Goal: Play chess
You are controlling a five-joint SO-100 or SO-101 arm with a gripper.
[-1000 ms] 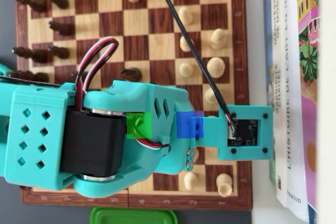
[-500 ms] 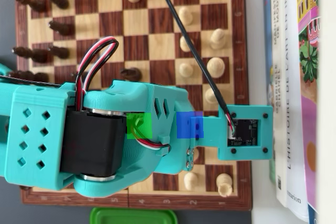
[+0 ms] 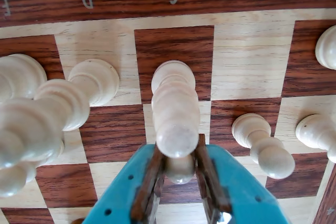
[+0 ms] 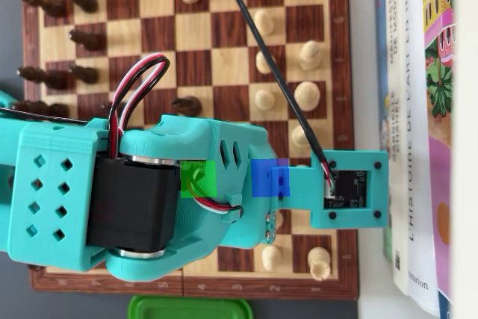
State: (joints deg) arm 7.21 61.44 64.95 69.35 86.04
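Observation:
In the wrist view my gripper (image 3: 178,148) has its two brown pads pressed against the sides of a round white pawn head (image 3: 180,170), so it is shut on that pawn. A taller white piece (image 3: 174,103) stands just in front of the jaw tips on the wooden chessboard (image 3: 173,45). In the overhead view the turquoise arm (image 4: 187,184) covers the lower part of the chessboard (image 4: 194,35) and hides the jaws. Dark pieces (image 4: 82,35) line the left side and white pieces (image 4: 306,95) the right. One dark pawn (image 4: 187,104) stands near mid-board.
Large white pieces (image 3: 47,114) crowd the left of the wrist view, and a white pawn (image 3: 262,142) stands to the right. Books (image 4: 418,110) lie along the board's right edge. A green lid (image 4: 190,308) sits below the board. A black cable (image 4: 261,42) crosses the board.

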